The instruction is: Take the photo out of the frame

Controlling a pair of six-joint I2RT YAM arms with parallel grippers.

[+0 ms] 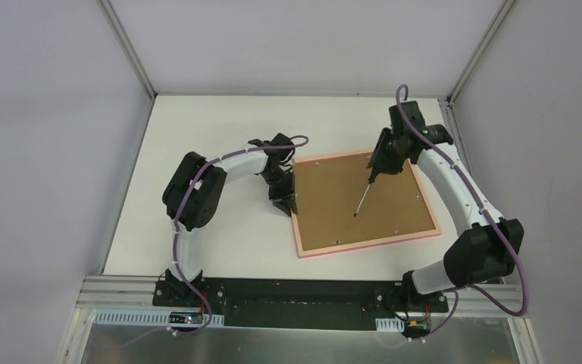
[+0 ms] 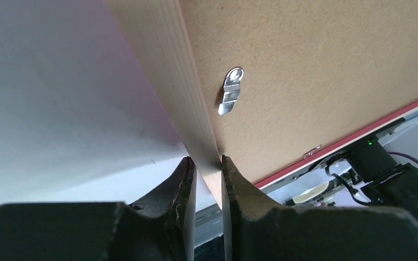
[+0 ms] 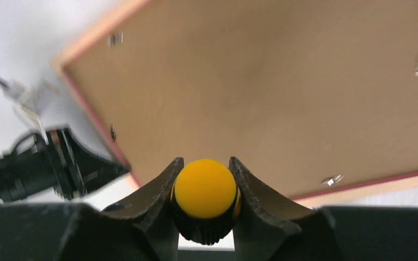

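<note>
Left gripper (image 2: 208, 163) is pinched onto the left edge of the frame (image 1: 371, 244), which lies face down on the table (image 1: 227, 243). Inside the frame sits the photo (image 1: 330, 208), only its brown backing showing, with a metal clip (image 2: 231, 91) on it near that edge. Right gripper (image 3: 205, 163) clamps the orange handle of a screwdriver (image 1: 361, 199), its shaft angled down over the backing.

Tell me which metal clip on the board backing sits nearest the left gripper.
The silver clip just above the left gripper, beside the frame edge it pinches; the other clip sits much farther off.
</note>
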